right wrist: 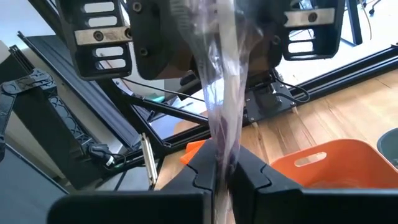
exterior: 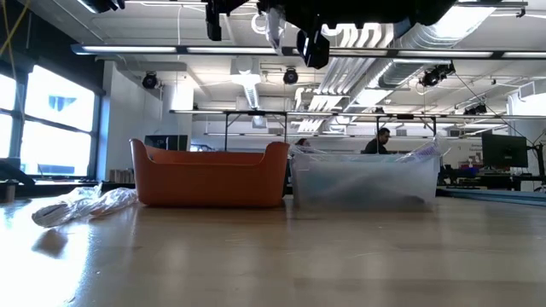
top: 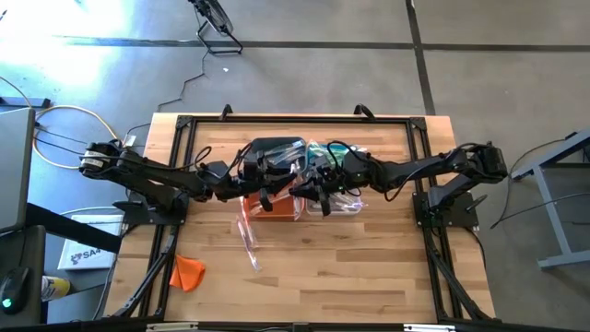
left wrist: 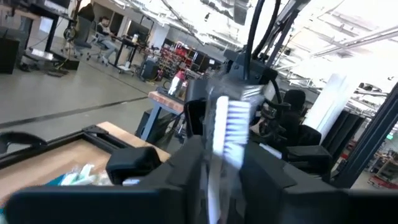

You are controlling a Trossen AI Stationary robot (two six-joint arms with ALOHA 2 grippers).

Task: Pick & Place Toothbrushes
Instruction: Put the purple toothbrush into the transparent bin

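One wrapped toothbrush point(right wrist: 221, 106) with white bristles point(left wrist: 235, 121) is held in the air between both grippers, above the orange bin point(top: 272, 205) and the clear bin point(top: 339, 205). My left gripper point(left wrist: 217, 180) and my right gripper point(right wrist: 225, 177) face each other at the table's middle, and only the right one is shut on this toothbrush. In the high view they meet near the left gripper point(top: 281, 187) and the right gripper point(top: 311, 189). A loose heap of wrapped toothbrushes point(top: 249, 235) lies flat on the table near the orange bin, also visible as the heap point(exterior: 85, 205). My left gripper is letting go of the wrapped toothbrush between its two fingers, on the handle just behind the bristle head point(left wrist: 217, 158). The head stands out past the fingertips towards the right arm. The toothbrush is lifted clear. My right gripper pinches the clear wrapper and the stick inside it point(right wrist: 222, 155) between its two fingertips. The toothbrush runs on from the fingers to the left gripper point(right wrist: 211, 37) opposite. It is lifted clear of the table and the bins.
A dark grey bin point(top: 275, 148) and a teal bin point(top: 343, 157) stand behind the orange and clear ones. A small orange cloth lump point(top: 187, 272) lies near the front left corner. Black frame rails point(top: 295, 118) border the table. People sit at desks far behind point(exterior: 380, 141).
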